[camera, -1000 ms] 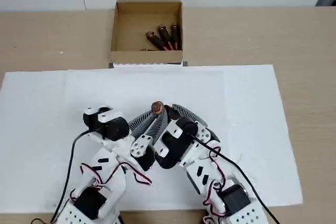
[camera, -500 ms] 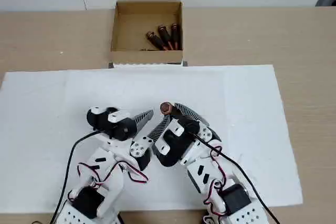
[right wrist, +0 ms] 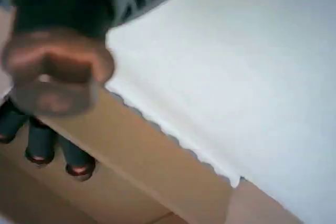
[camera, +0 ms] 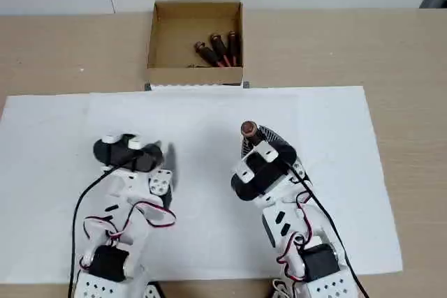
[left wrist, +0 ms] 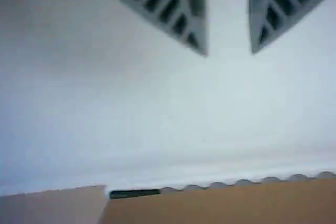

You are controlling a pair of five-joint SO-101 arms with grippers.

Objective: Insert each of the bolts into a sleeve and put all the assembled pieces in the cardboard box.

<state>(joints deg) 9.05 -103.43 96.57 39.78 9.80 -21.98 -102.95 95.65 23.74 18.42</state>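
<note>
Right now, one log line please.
left gripper: open, empty | right gripper: shut on assembled piece | cardboard box: three finished pieces inside

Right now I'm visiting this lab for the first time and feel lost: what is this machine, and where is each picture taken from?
Two robot arms sit side by side at a table. One picture looks down from above; the other two come from cameras on the wrists. A white sheet lies on the table, and a cardboard box beyond it holds three dark pieces. The right end effector grips a copper-headed piece; the left end effector is open and empty.
</note>
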